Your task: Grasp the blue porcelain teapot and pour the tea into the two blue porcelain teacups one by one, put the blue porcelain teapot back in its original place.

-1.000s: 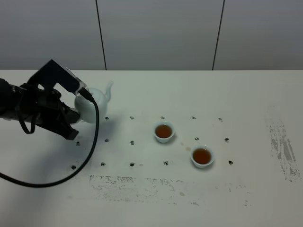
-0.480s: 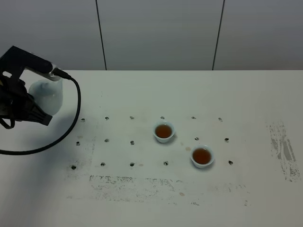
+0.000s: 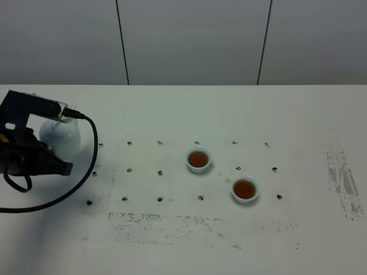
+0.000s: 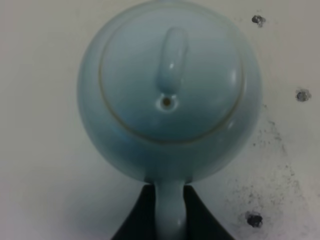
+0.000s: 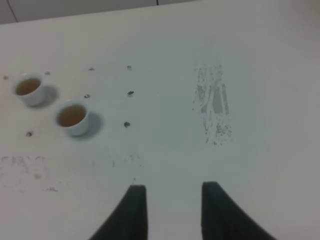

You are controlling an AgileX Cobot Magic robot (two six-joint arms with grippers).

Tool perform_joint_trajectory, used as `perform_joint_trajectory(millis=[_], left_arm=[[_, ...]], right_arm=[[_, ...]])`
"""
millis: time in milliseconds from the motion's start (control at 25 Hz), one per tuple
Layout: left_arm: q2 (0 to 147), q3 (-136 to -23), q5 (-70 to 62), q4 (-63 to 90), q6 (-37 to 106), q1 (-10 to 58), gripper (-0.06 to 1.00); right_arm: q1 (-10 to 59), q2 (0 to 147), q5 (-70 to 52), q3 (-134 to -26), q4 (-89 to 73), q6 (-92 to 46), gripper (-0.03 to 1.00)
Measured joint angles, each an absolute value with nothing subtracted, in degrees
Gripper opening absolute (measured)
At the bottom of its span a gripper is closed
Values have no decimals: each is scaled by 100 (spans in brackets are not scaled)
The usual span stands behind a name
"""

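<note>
The blue porcelain teapot (image 3: 59,136) stands upright at the far left of the table, its lid (image 4: 170,75) facing the left wrist camera. My left gripper (image 3: 51,152) is shut on the teapot's loop handle (image 4: 170,212), with one dark finger on each side of it. Whether the pot rests on the table or hangs just above it, I cannot tell. The two blue porcelain teacups (image 3: 198,159) (image 3: 245,189) stand near the middle, both holding brown tea. In the right wrist view my right gripper (image 5: 172,202) is open over bare table, well apart from the cups (image 5: 30,89) (image 5: 73,118).
A black cable (image 3: 86,172) loops from the left arm across the table's left part. Small dark dots (image 3: 160,172) mark the white table (image 3: 183,114) in a grid around the cups. Grey scuff patches (image 3: 344,183) lie at the right and along the front.
My left arm carried the teapot from left of the cups to the far left, then lowered it a little toward the front. The cups have not moved.
</note>
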State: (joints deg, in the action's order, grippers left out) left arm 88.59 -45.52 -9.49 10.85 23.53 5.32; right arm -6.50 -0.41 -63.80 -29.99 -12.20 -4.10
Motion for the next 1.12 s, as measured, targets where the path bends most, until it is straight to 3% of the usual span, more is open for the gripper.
perform_joint_trajectory(millis=[1120], left_arm=[[10023,-4696,-559,1659,2486,923,11]], right_arm=[[-650,-41,-6380,-2999,-1220,-410,28]])
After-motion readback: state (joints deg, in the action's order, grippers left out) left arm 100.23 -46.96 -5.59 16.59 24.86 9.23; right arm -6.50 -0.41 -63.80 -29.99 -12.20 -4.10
